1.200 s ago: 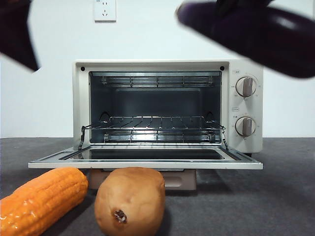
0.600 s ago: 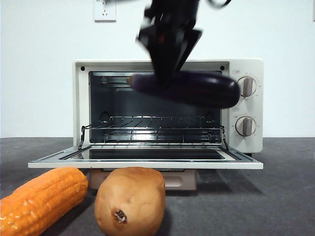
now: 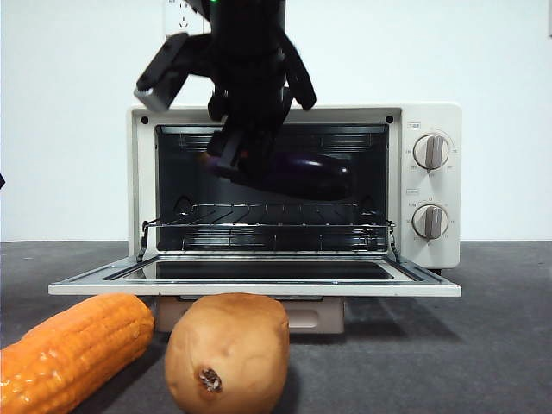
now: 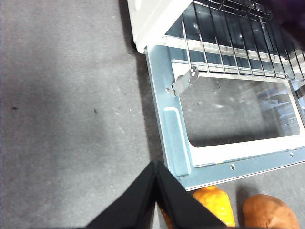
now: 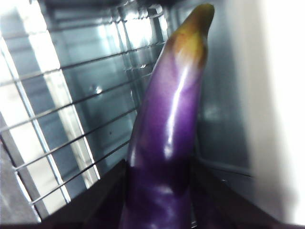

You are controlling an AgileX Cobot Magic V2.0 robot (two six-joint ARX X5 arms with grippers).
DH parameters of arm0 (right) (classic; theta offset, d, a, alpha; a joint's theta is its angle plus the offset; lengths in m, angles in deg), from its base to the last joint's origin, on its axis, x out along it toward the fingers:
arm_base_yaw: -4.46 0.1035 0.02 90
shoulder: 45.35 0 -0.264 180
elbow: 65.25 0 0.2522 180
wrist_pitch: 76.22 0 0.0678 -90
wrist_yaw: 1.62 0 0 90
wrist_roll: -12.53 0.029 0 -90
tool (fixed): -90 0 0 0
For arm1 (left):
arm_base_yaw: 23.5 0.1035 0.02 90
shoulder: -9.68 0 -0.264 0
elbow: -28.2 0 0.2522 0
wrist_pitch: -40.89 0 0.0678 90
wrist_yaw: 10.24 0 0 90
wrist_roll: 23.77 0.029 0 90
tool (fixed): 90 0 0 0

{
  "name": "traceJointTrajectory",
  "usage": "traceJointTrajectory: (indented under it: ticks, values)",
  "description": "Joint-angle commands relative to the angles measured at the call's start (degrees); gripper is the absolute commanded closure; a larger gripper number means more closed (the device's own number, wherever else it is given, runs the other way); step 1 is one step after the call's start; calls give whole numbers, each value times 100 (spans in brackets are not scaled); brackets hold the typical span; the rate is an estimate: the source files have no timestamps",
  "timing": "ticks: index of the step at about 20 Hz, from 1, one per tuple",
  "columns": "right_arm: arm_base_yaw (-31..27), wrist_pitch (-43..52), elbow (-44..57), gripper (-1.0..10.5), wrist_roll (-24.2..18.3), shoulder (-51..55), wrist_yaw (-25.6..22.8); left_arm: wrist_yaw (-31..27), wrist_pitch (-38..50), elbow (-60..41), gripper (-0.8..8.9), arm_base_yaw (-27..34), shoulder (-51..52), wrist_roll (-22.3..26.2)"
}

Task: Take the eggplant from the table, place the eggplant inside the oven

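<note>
The flat dark grey speckled table (image 3: 483, 345) is spanning the whole scene, w/ the cream-beige boxy toaster oven (image 3: 293, 116) sitting on it toward the back, door (image 3: 254, 286) hanging open & flat, wire rack (image 3: 267, 216) showing inside. Coming down from above in the front view, the big black right gripper (image 3: 246, 164) is clamping its jaws on the long glossy dark purple eggplant (image 3: 302, 172), which is hanging in the oven mouth, above the rack & not touching it, roughly level. In the right wrist view the eggplant (image 5: 167, 129) is pointing its yellowish-green stem end into the cavity, alongside the rack bars.

Handling, as a guess: the skin is looking slick and shiny, so it's prob. prone to sliding in the jaws; body seems firm, moderately heavy for its size, not fragile. The grip is sitting off-centre toward the stem side, so the rounded end is overhanging; a mid-body hold would prob. balance better.

Nearer the camera, the brown potato (image 3: 228, 354) & the orange corn cob (image 3: 73, 349) are lying just in front of the door. The left gripper (image 4: 155, 191) is waiting w/ jaws pressed together on nothing, over the table beside the door's corner.
</note>
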Motion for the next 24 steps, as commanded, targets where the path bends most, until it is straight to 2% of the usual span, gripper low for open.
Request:
traceJointTrajectory:
  ticks: [1,7,10,24]
  values:
    - [61,48,-151,810,-127,-264,-289,13,57,46,810,11,-33,7]
    - [61,46,-151,700,190,-315,-361,13,57,46,810,11,-33,7]
    - [70,-96,-151,688,503,-315,-232,13,55,46,810,11,-33,7]
    - [402,-245,-151,689,629,-299,-267,9,57,46,810,11,-87,9]
